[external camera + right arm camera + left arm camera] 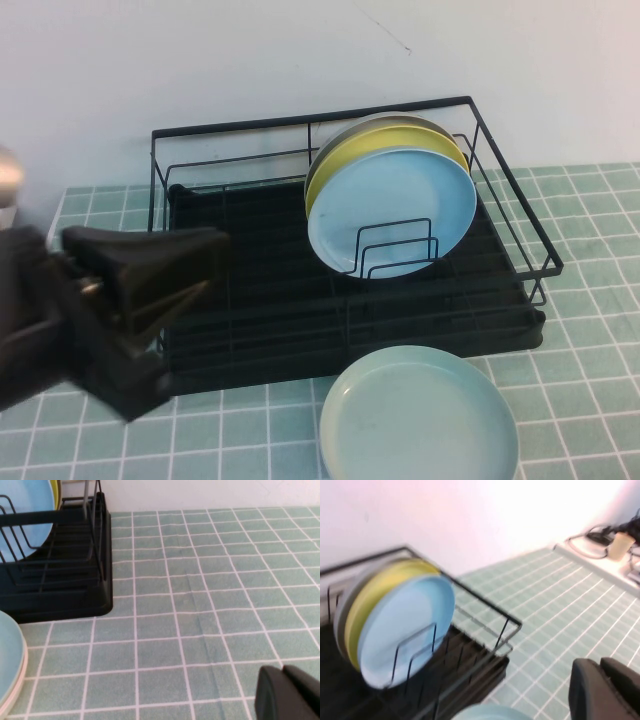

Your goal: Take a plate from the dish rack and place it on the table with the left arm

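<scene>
The mint-green plate (420, 415) lies flat on the teal tiled table (590, 400), just in front of the black dish rack (250, 300). Its edge also shows in the left wrist view (485, 712) and in the right wrist view (7, 665). My left gripper (205, 262) is shut and empty. It hangs over the rack's front left part, well left of the plate, and shows in its own view (601, 672). My right gripper (284, 677) is shut and empty, low over bare tiles right of the rack. It is outside the high view.
A sky-blue plate (390, 215) stands upright in the rack's dividers, with a yellow plate (345, 160) and a grey one behind it. A white wall runs behind the rack. Cables and a cup (620, 545) sit on a white ledge far off.
</scene>
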